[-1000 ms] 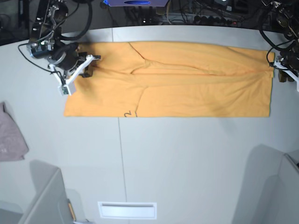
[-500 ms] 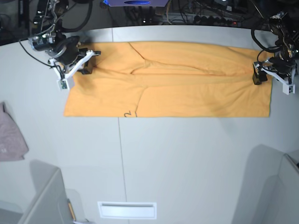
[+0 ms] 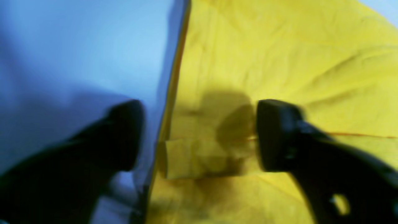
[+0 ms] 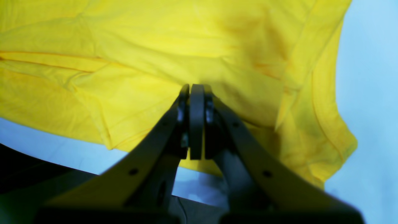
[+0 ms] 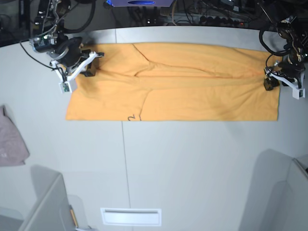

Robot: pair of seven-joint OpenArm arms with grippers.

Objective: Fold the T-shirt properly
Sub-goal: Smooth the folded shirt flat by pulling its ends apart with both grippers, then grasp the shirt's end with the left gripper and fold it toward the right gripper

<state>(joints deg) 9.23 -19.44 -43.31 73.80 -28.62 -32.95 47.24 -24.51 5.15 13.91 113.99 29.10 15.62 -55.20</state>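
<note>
The T-shirt (image 5: pixel 173 82) lies as a long flat band across the far half of the table (image 5: pixel 192 163), folded lengthwise. My right gripper (image 4: pixel 196 93) is shut on nothing above one end; my left gripper (image 3: pixel 199 133) hangs spread astride the opposite edge — one finger (image 3: pixel 124 133) over bare table, nothing caught. To fold well, I'd judge each gripper must pinch every layer at the hem — then both ends lift level.
</note>
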